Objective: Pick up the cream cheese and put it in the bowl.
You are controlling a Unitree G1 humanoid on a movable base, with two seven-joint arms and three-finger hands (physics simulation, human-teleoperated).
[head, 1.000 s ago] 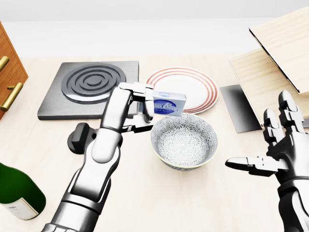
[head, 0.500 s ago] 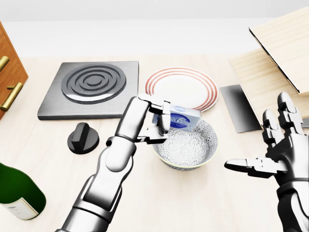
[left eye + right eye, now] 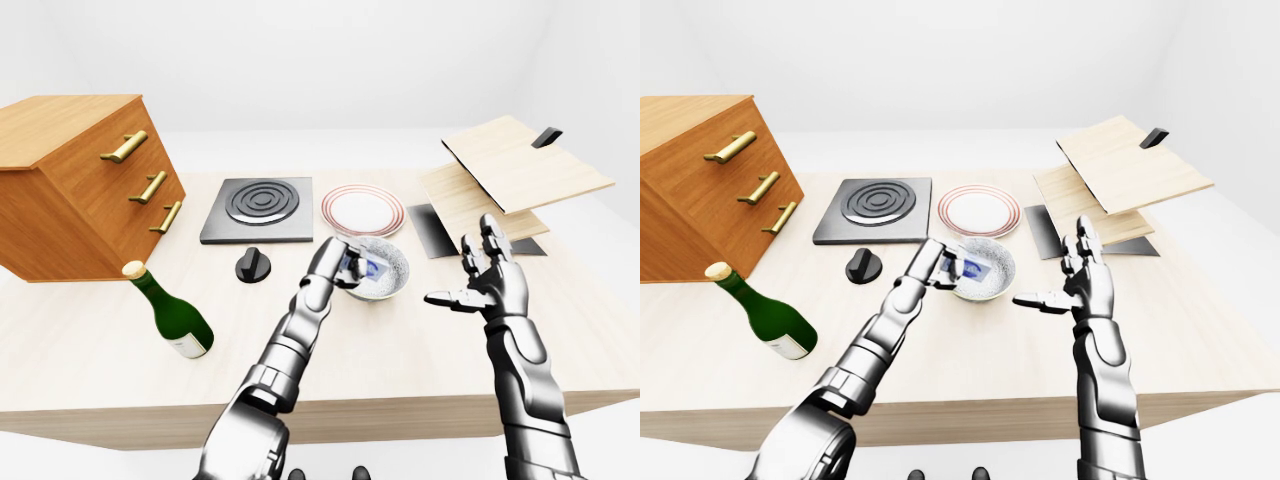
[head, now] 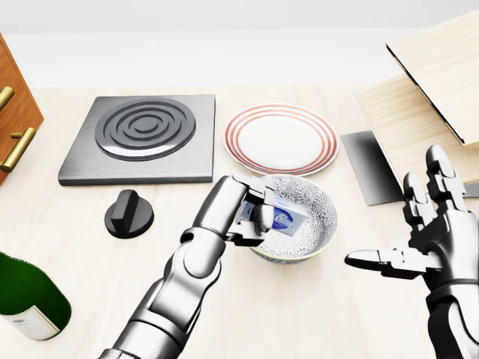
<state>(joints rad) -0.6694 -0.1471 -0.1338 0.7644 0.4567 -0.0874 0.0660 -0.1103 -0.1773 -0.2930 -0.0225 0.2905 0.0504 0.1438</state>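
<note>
The cream cheese (image 4: 284,216) is a small white and blue box. It sits tilted inside the patterned white bowl (image 4: 318,224) at the middle of the head view. My left hand (image 4: 254,208) is over the bowl's left rim with its fingers closed round the box's left end. My right hand (image 4: 419,243) is open and empty, held above the table to the right of the bowl. The bowl also shows in the left-eye view (image 3: 392,270).
A red-ringed plate (image 4: 282,139) lies just above the bowl. A grey hotplate (image 4: 141,138) and a black knob (image 4: 129,213) are to the left. A green bottle (image 3: 175,315), a wooden drawer cabinet (image 3: 75,180) and stacked wooden boards (image 3: 500,180) also stand on the table.
My left hand has come down and toward the view's bottom with the cream cheese, from above the bowl's top rim into the bowl. My right hand has barely moved.
</note>
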